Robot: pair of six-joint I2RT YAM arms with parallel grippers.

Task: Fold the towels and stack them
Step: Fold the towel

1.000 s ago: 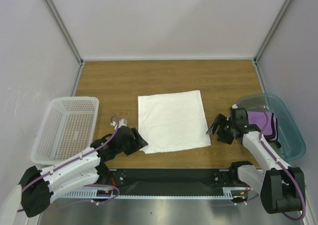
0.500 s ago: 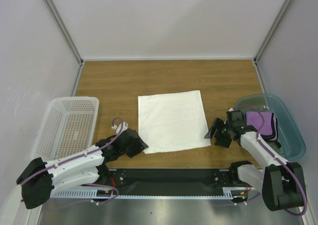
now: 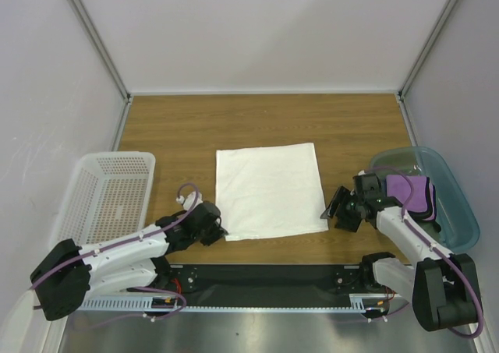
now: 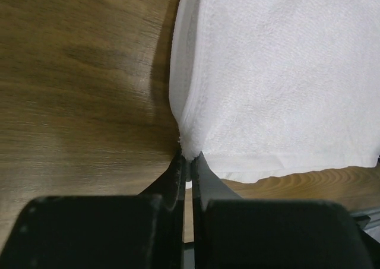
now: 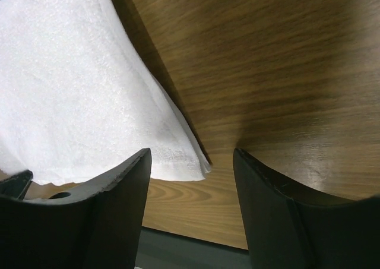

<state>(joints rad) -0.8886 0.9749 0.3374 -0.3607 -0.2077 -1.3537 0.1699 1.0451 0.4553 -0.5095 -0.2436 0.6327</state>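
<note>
A white towel [image 3: 270,189], folded into a rough square, lies flat in the middle of the table. My left gripper [image 3: 221,231] is shut on its near left corner, and the left wrist view shows the cloth [image 4: 267,79] pinched between the fingertips [image 4: 181,162]. My right gripper [image 3: 330,208] stands open at the near right corner, which lies between its fingers [image 5: 119,180] in the right wrist view, the white towel [image 5: 77,97] untouched. A purple towel [image 3: 409,193] lies in the teal bin [image 3: 460,213]. The navy towel shows only as a dark edge under it.
A white perforated basket [image 3: 87,211] stands at the near left of the table. The teal bin sits at the right edge, close behind my right arm. A black rail [image 3: 265,279] runs along the near table edge between the arm bases.
My left gripper lowered at the white towel's near left corner and closed on it. My right gripper moved slightly left toward the near right corner and narrowed a little.
</note>
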